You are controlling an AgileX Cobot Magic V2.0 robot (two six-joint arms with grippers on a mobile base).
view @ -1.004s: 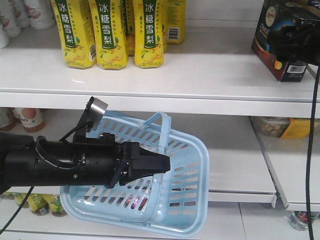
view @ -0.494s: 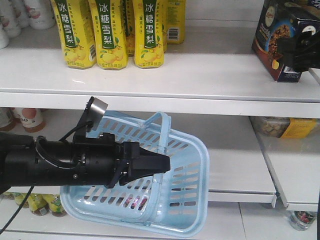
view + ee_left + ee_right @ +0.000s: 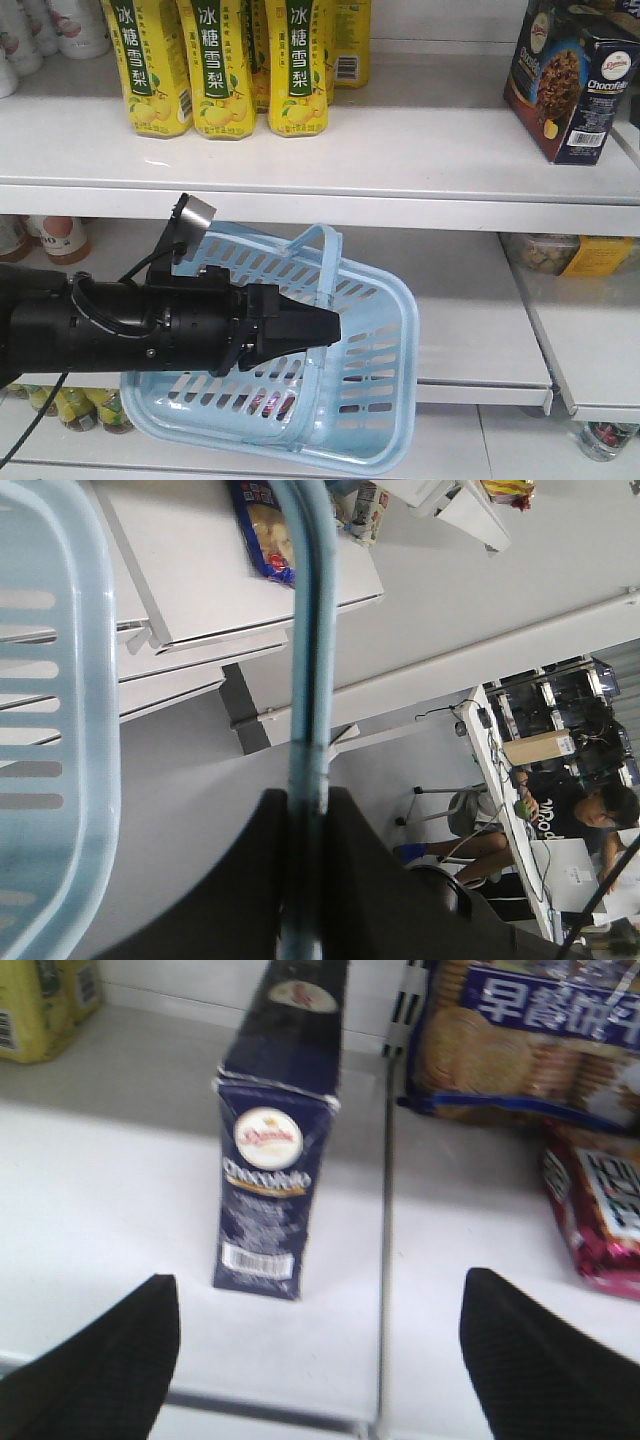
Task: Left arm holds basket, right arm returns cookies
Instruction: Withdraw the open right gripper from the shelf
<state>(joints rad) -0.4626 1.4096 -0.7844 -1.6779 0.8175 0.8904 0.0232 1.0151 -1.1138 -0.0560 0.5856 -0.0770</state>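
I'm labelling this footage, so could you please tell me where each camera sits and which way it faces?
Front view: faces the shelves; shows the left arm holding the basket and the cookies standing alone.
Left wrist view: on the left pincer, shut on the basket handle.
Right wrist view: behind the open right pincer, facing the cookies.
Front and right wrist views share the cookies.

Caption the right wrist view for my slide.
Open right gripper backed off from the cookies standing upright on the white shelf.
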